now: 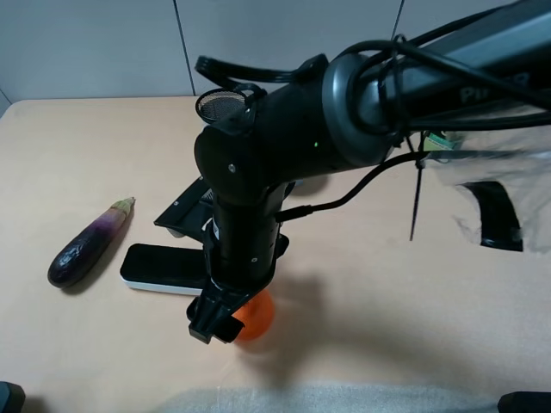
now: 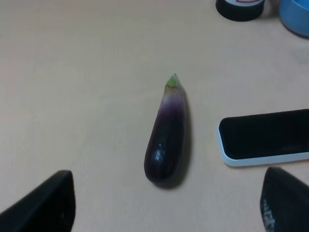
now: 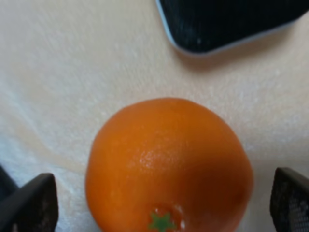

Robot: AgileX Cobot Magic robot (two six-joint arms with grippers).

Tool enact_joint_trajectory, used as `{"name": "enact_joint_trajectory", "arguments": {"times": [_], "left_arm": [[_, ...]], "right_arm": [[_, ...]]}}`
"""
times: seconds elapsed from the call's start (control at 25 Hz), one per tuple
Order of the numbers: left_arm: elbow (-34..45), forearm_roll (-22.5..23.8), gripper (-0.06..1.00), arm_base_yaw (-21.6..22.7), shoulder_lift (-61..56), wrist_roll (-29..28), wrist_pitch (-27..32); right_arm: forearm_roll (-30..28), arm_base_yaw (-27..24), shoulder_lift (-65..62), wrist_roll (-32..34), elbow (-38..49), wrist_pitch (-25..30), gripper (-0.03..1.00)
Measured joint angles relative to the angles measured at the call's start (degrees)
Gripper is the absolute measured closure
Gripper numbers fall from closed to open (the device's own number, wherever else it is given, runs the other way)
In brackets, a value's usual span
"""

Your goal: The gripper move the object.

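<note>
Left pincer (image 2: 166,212): open, fingers spread wide over the tabletop (image 2: 72,72), eggplant (image 2: 167,135) lying between their line of reach. Black white-rimmed slab (image 1: 164,268) sits just right of the eggplant. Mandarin (image 1: 258,317) rests on the tabletop near the slab's right end, green stem dimple showing. Right pincer (image 1: 219,320): open, one finger either side of the mandarin, gaps both sides.

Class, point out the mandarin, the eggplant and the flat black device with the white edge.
mandarin (image 3: 169,164): right wrist view, middle of its peel.
eggplant (image 2: 166,137): left wrist view, dark purple mid-body.
flat black device (image 1: 164,263): exterior high view, black top face.
</note>
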Motion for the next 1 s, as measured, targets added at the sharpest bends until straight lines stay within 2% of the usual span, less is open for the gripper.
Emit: {"name": "enact_joint_trajectory", "arguments": {"times": [0.48, 1.0], "left_arm": [[0.0, 0.0, 0.17, 0.0, 0.0, 0.0, 0.0], [0.0, 0.0, 0.17, 0.0, 0.0, 0.0, 0.0]], "right_arm": [[-0.8, -6.8, -5.0, 0.8, 0.0, 1.9, 0.31], [-2.6, -22.8, -5.3, 0.9, 0.0, 1.9, 0.31]]}}
